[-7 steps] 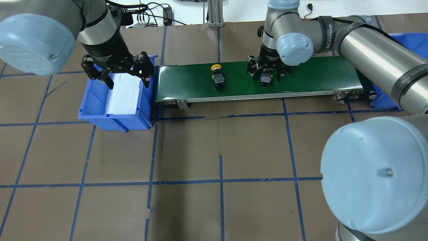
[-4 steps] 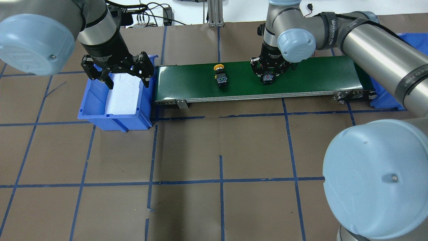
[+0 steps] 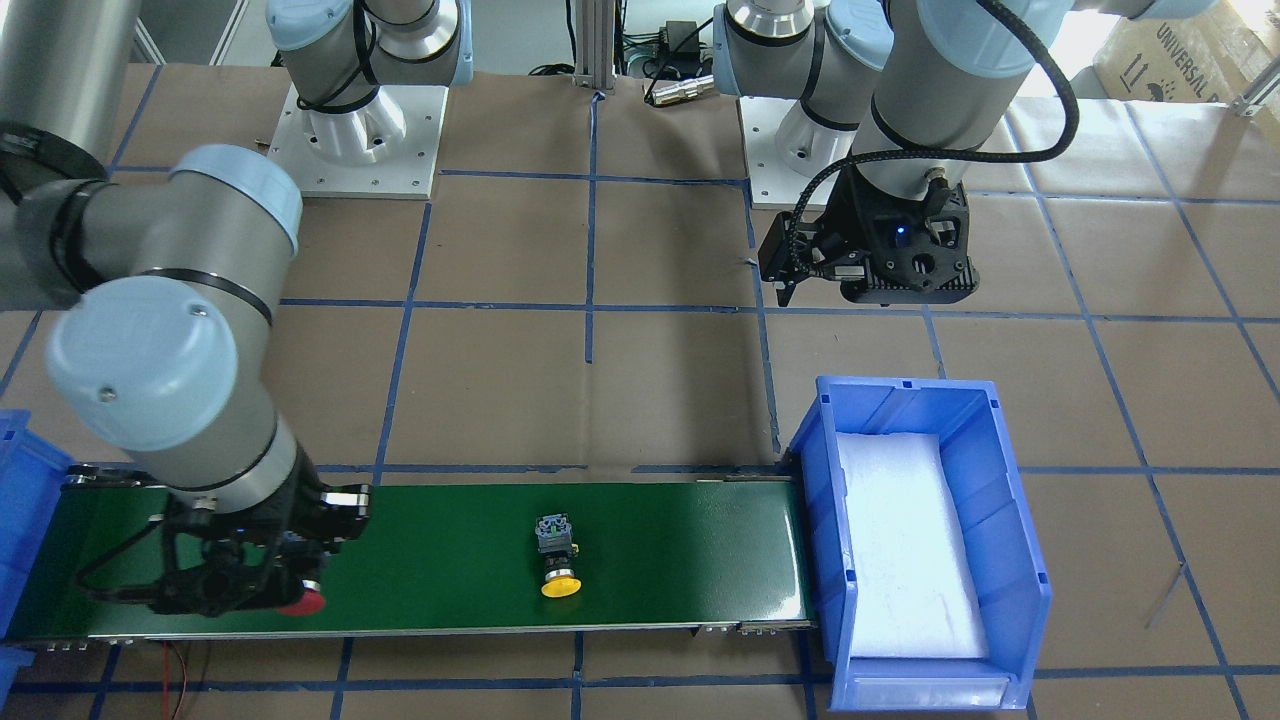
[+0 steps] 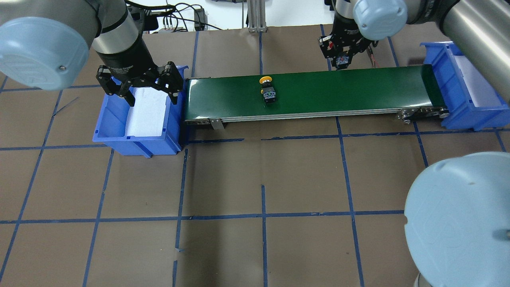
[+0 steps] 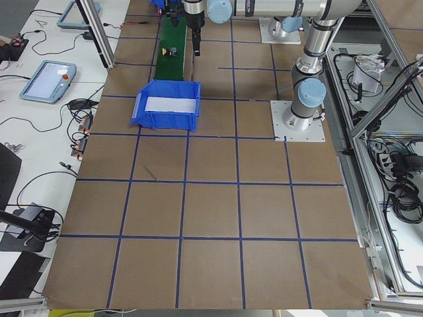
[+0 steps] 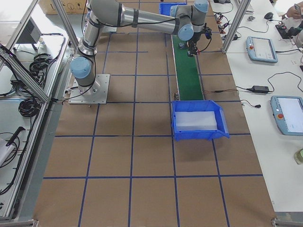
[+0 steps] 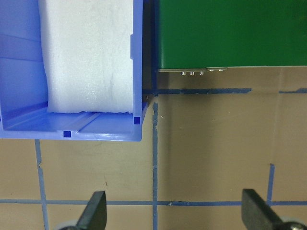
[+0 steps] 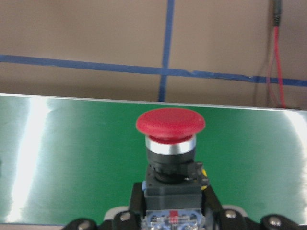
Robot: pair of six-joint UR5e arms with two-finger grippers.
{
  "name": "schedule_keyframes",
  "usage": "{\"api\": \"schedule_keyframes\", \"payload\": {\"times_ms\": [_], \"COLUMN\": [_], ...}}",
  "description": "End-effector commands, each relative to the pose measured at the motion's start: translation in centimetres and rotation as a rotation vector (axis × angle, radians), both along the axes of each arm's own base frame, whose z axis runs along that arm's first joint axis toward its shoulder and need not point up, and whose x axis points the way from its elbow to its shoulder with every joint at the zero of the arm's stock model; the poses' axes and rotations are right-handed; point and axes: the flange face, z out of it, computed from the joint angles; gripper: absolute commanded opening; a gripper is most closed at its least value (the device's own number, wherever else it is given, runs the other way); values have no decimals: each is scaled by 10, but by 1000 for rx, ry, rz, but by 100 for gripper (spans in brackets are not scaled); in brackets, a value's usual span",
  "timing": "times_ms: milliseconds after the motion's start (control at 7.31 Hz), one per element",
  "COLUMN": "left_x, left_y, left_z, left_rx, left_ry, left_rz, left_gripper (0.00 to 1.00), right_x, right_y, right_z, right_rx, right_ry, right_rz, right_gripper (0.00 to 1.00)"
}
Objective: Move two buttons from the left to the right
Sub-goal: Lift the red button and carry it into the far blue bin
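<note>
My right gripper is shut on the red button, gripping its black rear block and holding it up over the green belt. The red cap also shows in the front view. The yellow button lies on its side on the middle of the belt, cap toward the far edge; it also shows in the front view. My left gripper is open and empty above the table, in front of the gap between the left blue bin and the belt.
The left bin holds a white foam pad. A second blue bin with white foam stands at the belt's right end. Brown table paper with blue tape lines surrounds the belt. Cables lie behind the belt.
My right gripper closed on the red button, lifted it off the belt and moved it back and to the right. The yellow button has travelled slightly right. The left arm has not moved.
</note>
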Motion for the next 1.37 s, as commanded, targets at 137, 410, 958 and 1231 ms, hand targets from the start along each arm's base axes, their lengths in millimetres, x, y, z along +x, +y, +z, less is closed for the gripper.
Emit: {"api": "schedule_keyframes", "payload": {"times_ms": [137,410,958,1231], "left_x": [0,0,0,0], "left_y": [0,0,0,0], "left_z": [0,0,0,0], "left_rx": [0,0,0,0], "left_ry": [0,0,0,0], "left_rz": [0,0,0,0], "left_gripper": [100,100,100,100], "right_x": [-184,-304,-397,-412], "right_y": [-6,6,4,1], "right_z": [27,18,-63,-96], "right_rx": [0,-6,31,56], "right_ry": [30,-24,-78,-98], "right_rz": [92,60,54,33], "right_gripper": [6,6,5,6]}}
